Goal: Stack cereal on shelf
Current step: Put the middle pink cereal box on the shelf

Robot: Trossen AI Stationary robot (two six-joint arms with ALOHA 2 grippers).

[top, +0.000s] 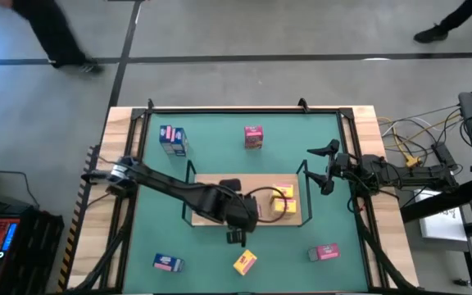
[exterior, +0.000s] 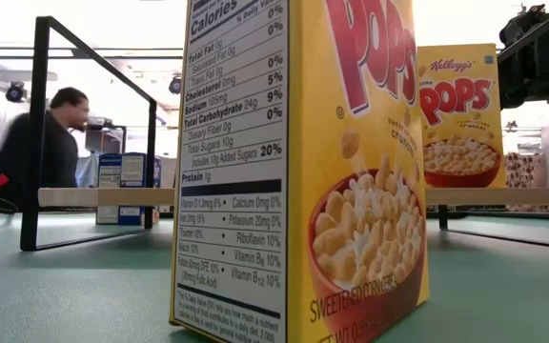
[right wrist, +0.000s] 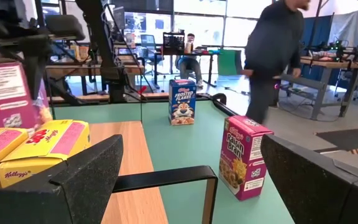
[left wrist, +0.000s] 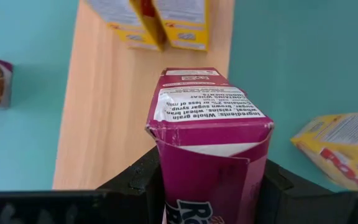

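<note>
Left gripper (left wrist: 211, 186) clamps a magenta cardboard cereal box (left wrist: 209, 134); right gripper (right wrist: 188, 180) waits, fingers apart.
Bare light-wood shelf board (left wrist: 107, 118) stretches beyond the fingers to two yellow boxes (left wrist: 160, 22) at its far edge.

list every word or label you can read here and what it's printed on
"POPS", "Calories", "Protein 1g": near yellow box
"Kellogg's", "POPS": far yellow box
"FROSTED FLAKES": blue box
"RAISIN BRAN": standing pink box
"Whole grain": pink box shut in the left gripper
"Kellogg's": yellow boxes on the shelf
Other fine print is too small to read.
</note>
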